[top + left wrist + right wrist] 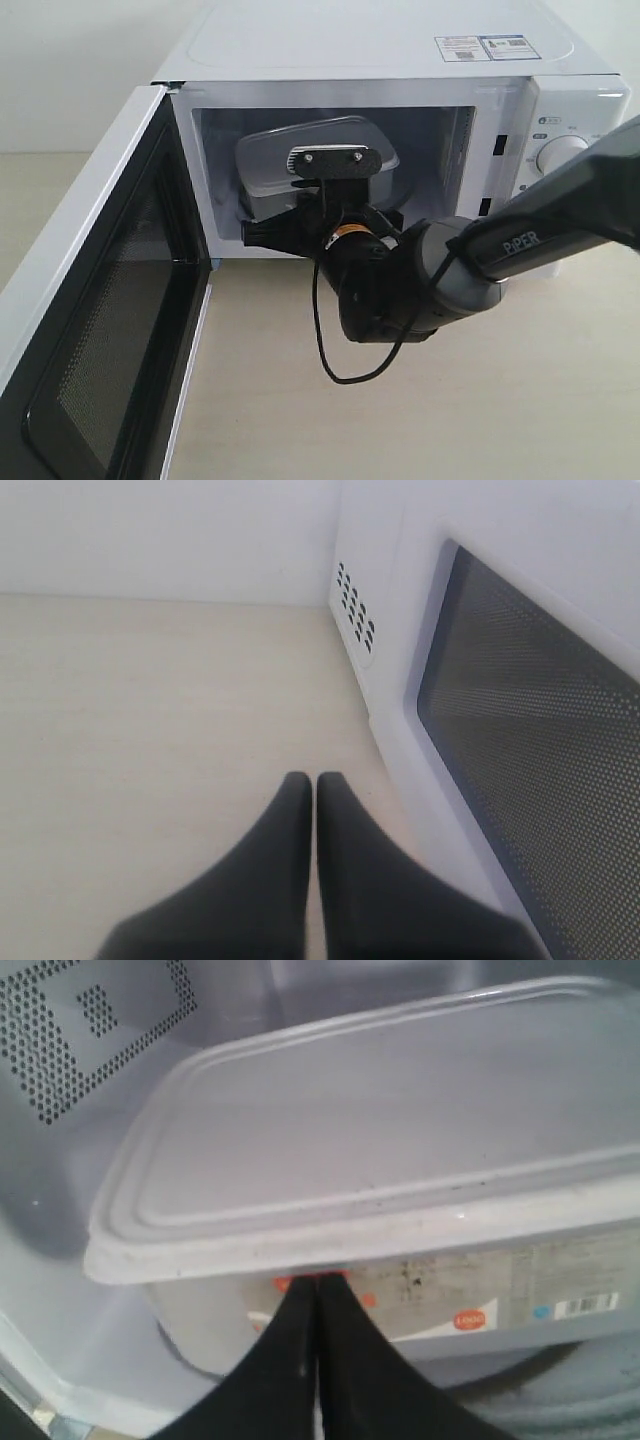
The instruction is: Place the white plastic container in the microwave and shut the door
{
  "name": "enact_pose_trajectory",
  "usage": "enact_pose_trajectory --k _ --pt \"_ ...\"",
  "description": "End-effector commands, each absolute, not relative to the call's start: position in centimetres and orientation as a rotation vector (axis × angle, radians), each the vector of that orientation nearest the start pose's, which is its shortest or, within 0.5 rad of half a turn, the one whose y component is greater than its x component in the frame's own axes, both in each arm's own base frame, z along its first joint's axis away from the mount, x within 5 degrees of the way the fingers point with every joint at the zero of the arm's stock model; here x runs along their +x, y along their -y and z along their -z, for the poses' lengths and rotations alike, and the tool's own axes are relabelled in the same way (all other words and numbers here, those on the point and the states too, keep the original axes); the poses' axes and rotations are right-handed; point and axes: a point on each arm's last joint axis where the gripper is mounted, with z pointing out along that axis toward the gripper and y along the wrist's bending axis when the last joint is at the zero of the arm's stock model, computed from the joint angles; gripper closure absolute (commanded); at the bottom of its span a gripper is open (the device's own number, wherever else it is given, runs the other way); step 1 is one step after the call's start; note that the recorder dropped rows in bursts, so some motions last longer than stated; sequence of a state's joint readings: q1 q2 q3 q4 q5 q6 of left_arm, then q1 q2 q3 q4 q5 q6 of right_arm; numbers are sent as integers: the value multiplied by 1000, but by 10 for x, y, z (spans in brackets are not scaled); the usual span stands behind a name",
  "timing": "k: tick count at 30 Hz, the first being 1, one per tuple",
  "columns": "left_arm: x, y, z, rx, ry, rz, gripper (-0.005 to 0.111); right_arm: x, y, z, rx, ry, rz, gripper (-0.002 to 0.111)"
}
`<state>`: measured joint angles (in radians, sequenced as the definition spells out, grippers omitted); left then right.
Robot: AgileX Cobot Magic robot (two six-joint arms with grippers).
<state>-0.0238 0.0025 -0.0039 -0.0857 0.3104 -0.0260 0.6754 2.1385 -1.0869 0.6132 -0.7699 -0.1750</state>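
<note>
Container [400,1130] label [520,1295] shows only in right wrist view.

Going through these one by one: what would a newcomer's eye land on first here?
The right arm reaching into the open microwave, the right gripper shut, tips against the labelled side of the white plastic container inside. Next, the door swung wide at the exterior view's left, the shut left gripper hanging beside its outer face.

Lidded white plastic container [265,160] sits inside the microwave [380,50], whose door [120,330] stands open.
</note>
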Motion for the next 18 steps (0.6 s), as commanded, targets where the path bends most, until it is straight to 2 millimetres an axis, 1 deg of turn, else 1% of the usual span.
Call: enact_pose_trajectory --k 1,5,11,14,18 --pt "54 4 -186 -71 -1789 127 103 362 -238 -130 -60 -1813 -288 108" --pt "54 4 -186 -71 -1789 127 103 362 -238 -129 -46 -1827 -294 108" --pt "54 4 -186 -71 -1789 127 103 358 -238 -123 -13 -1925 -310 108" --pt "54 4 -186 -71 -1789 127 103 354 -239 -130 -33 -1931 -319 108" --pt "54 4 -186 -71 -1789 127 103 340 -230 -148 -38 -1899 -317 108"
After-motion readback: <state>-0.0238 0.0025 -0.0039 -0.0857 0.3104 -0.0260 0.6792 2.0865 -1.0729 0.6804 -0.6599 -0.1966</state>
